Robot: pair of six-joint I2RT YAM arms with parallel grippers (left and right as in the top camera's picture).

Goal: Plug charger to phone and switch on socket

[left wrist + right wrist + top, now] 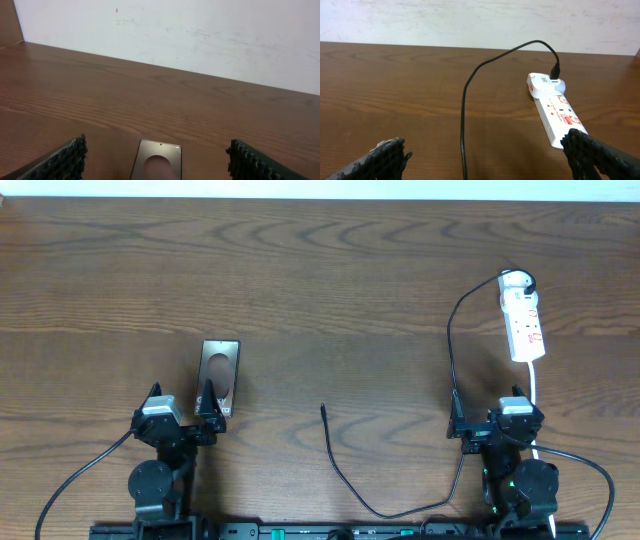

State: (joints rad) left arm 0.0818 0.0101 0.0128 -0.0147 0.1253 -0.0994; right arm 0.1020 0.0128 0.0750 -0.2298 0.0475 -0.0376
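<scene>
The phone point(218, 370) lies flat on the wooden table at the left, its white label end nearest my left gripper point(182, 420). In the left wrist view the phone point(158, 159) sits between the open, empty fingers point(156, 165). The charger cable point(452, 330) runs from the white socket strip point(523, 315) at the far right down and loops back to its loose plug tip point(323, 408) in the middle. My right gripper point(490, 422) is open and empty; in its wrist view the cable point(464, 110) passes between the fingers point(482, 160) and the socket point(554, 107) lies ahead to the right.
The socket's white cord point(535, 385) runs toward the right arm base. A white wall point(200, 35) rises behind the table's far edge. Black arm cables trail off the front edge at both sides.
</scene>
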